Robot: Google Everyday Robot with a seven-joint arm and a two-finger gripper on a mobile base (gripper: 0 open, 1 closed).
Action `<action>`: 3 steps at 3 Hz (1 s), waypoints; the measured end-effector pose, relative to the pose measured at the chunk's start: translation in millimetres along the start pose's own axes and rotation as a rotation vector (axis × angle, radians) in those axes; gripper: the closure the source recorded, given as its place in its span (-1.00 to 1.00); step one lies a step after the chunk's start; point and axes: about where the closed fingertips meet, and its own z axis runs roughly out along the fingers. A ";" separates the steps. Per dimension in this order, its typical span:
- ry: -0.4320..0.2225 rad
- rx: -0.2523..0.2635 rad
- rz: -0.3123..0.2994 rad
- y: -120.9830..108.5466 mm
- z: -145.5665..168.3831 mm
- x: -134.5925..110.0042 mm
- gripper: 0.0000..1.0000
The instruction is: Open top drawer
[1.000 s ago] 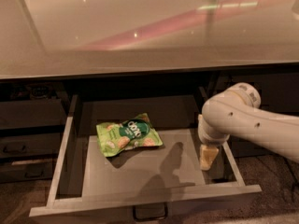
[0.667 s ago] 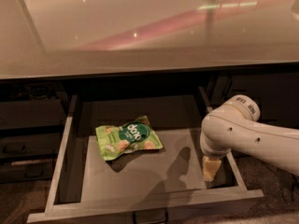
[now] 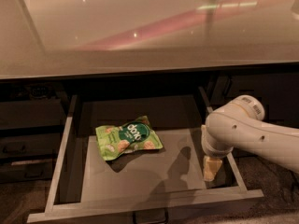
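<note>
From my station the top drawer is pulled well out from under the glossy countertop, its grey box interior open to view and its small central pull handle just showing at the bottom edge. The gripper hangs inside the drawer's right front corner, close to the right wall, and as far as I can make out in this dim light its pale fingers are wide open with nothing between them. I judge the drawer stiff and fairly heavy, running straight on its slides, so any further pull is best taken at that handle or hooked behind the front panel, not on the thin side walls. A green snack bag lies loose on the smooth drawer floor, light and likely to slide. To the left, narrower drawers sit shut in the dark cabinet.
</note>
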 end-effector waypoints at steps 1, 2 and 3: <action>-0.151 -0.042 0.033 4.4 0.3 -2.1 -1.00; -0.265 -0.090 -0.001 15.1 -3.2 -4.0 -1.00; -0.272 -0.082 -0.073 16.2 -3.2 -3.8 -1.00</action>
